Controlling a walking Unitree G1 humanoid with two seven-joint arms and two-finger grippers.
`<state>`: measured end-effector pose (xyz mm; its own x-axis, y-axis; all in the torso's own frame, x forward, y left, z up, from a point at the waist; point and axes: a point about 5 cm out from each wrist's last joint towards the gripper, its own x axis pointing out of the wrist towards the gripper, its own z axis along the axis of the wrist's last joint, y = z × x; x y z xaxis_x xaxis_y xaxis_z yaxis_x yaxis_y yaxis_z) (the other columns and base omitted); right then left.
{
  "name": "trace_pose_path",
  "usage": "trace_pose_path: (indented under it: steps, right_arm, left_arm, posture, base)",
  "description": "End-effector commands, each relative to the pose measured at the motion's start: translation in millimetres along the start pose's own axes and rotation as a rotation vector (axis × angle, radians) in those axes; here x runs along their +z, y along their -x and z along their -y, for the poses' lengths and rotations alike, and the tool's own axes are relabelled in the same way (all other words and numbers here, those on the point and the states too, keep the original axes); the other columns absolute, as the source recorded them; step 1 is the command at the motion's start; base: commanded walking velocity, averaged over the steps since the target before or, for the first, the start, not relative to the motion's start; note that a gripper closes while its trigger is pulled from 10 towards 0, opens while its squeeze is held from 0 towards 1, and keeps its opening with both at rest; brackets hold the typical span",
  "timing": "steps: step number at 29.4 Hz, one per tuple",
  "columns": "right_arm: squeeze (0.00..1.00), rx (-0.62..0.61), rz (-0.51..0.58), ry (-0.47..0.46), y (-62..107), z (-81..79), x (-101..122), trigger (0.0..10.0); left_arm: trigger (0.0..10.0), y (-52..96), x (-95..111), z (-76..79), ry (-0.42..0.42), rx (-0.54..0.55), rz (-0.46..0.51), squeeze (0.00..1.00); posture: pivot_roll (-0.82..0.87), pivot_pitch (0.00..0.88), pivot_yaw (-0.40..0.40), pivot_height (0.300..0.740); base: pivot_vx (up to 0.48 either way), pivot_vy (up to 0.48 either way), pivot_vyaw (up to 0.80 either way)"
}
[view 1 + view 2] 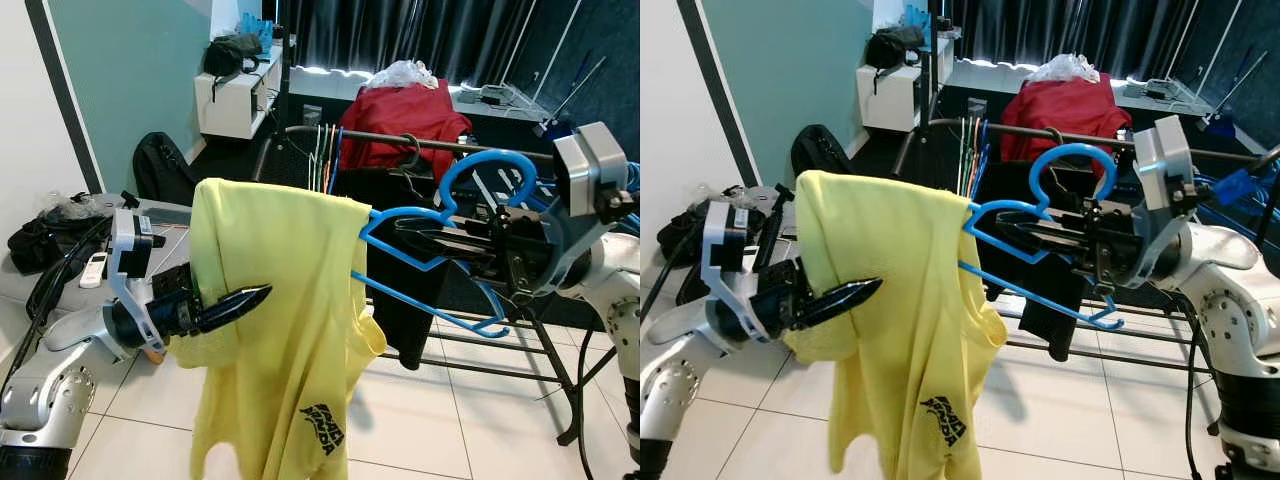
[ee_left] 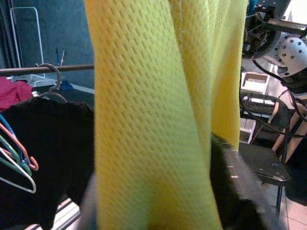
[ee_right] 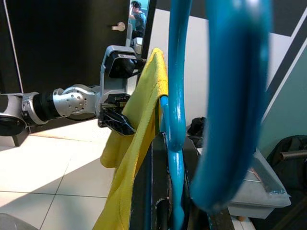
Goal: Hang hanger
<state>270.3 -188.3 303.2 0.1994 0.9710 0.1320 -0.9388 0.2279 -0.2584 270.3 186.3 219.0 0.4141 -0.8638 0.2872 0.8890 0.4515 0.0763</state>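
Blue plastic hanger [image 1: 430, 235] sat clamped in the right pincer [image 1: 440, 238], hook up, in front of the dark metal clothes rail [image 1: 440, 145], with a yellow mesh shirt [image 1: 275, 320] draped over its left end. The left pincer [image 1: 240, 300] was closed on the shirt's fabric near its left edge. Between hanger and rail hung a black garment [image 1: 405, 300], beside thin coloured wire hangers [image 1: 325, 155], with a red cloth [image 1: 410, 115] heaped behind.
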Motion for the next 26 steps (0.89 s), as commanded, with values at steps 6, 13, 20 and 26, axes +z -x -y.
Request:
trace_pose_path:
  steps: [6,13,20,26]
  right_arm:
    - [0.0,-0.022,0.029,0.033,4.4,0.9,9.7,0.0]
    - [0.0,-0.115,-0.107,0.03,21.4,6.5,-5.8,0.0]
    - [0.0,-0.153,-0.329,-0.02,39.4,1.8,-39.9,0.0]
    - [0.0,-0.09,-0.635,-0.177,60.8,-26.7,-91.6,0.0]
  left_arm:
    - [0.0,13.4,4.4,-4.2,-0.029,0.012,-0.042,0.0]
    - [0.0,27.4,14.5,-14.2,-0.088,0.085,-0.057,0.0]
    - [0.0,38.5,29.0,-25.2,-0.145,0.144,-0.045,0.0]
    - [0.0,48.0,49.7,-36.2,-0.202,0.207,-0.002,0.0]
  posture:
    - [0.01,0.0,-0.072,0.74]
    - [0.01,0.0,-0.074,0.74]
    - [0.01,0.0,-0.073,0.74]
    - [0.0,0.0,-0.068,0.74]
  base:
    - [0.0,0.0,0.0]
    - [0.0,0.0,0.0]
    - [0.0,0.0,0.0]
    - [0.0,0.0,0.0]
